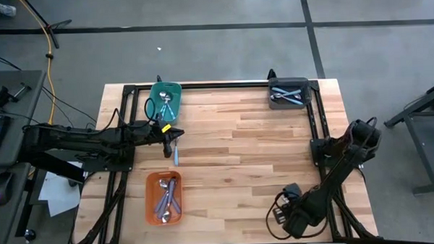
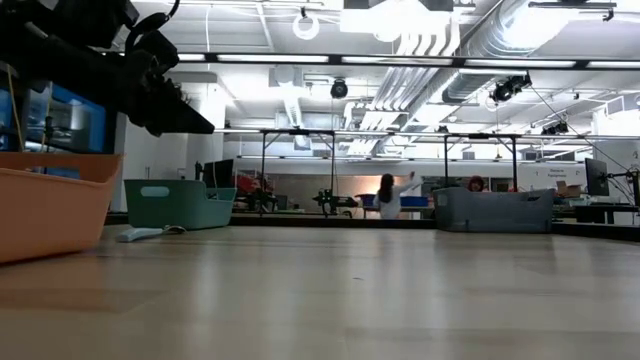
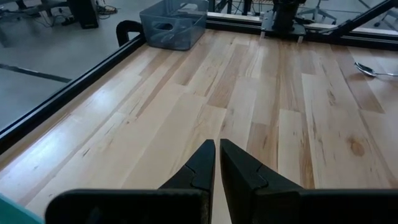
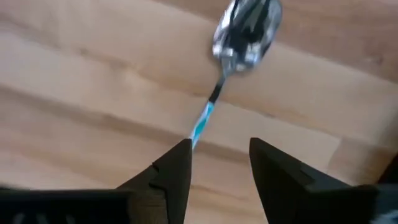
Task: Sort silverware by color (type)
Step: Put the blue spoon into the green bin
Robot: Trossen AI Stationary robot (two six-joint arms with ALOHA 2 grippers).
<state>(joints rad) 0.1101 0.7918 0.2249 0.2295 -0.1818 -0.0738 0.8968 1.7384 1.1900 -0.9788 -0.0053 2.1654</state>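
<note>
Hovering low over the counter's (image 1: 240, 150) near right corner, my right pincer (image 4: 219, 163) has its fingers apart, gripping nothing. Item: one blue-handled spoon (image 4: 239, 53) lying on the wood just ahead of those fingers. My left pincer (image 3: 217, 163) is together and empty, near the left edge beside the teal bin (image 1: 165, 102). Item: light blue spoon (image 1: 176, 154) loose on the counter beside it. Item: spoons in the orange bin (image 1: 164, 198), near left. Item: spoons in the grey bin (image 1: 289, 96), far right corner.
</note>
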